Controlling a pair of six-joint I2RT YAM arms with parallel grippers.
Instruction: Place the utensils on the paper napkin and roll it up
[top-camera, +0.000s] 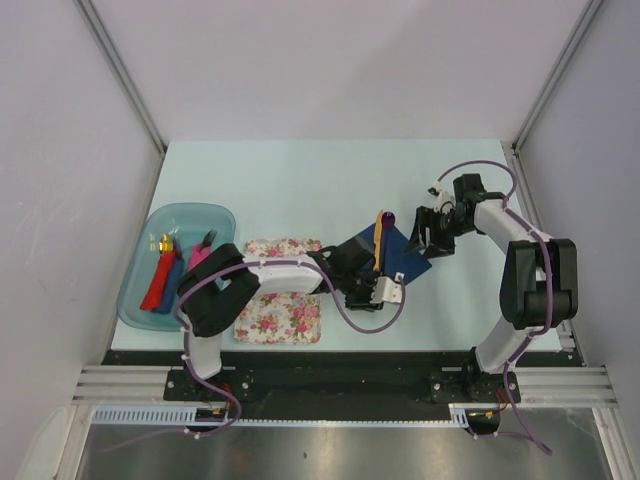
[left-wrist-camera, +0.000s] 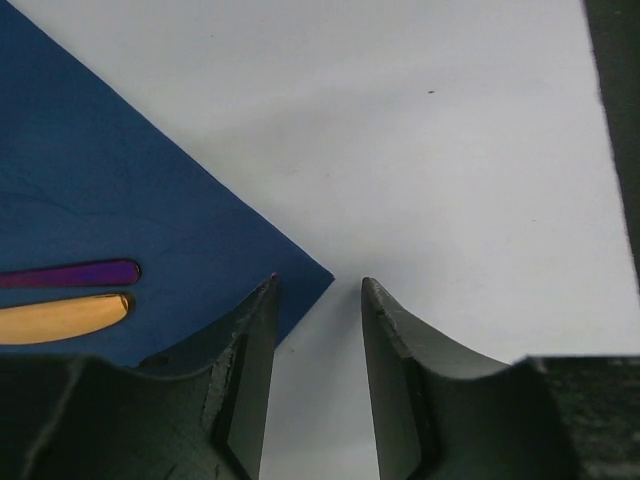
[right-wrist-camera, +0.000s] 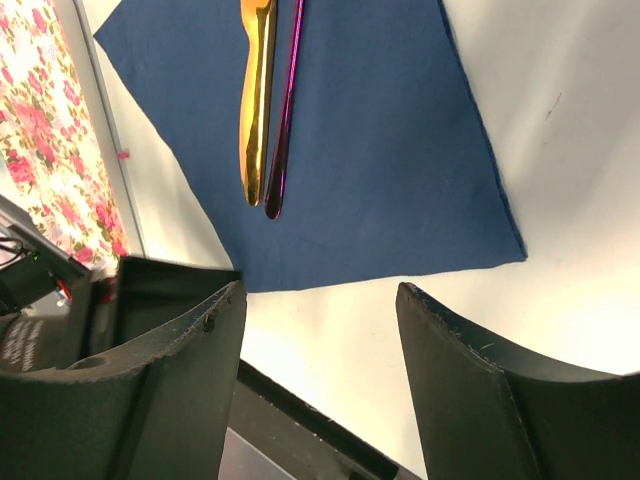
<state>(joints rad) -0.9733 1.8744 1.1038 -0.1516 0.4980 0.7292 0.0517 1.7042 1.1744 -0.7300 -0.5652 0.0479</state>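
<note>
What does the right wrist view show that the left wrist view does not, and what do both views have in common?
Only the right wrist view shows the floral mat, at its left edge, and the right fingers, wide apart with nothing between them. Both views show the left fingers, which have a gap between them, near one corner of the paper napkin. Both show the paper napkin on the pale table, with the gold utensil and the purple utensil lying side by side on it.

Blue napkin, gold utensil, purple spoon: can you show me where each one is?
blue napkin (right-wrist-camera: 380, 150), right wrist view, on its bare middle.
gold utensil (right-wrist-camera: 258, 110), right wrist view, on its slim body.
purple spoon (right-wrist-camera: 288, 110), right wrist view, on its thin handle.
</note>
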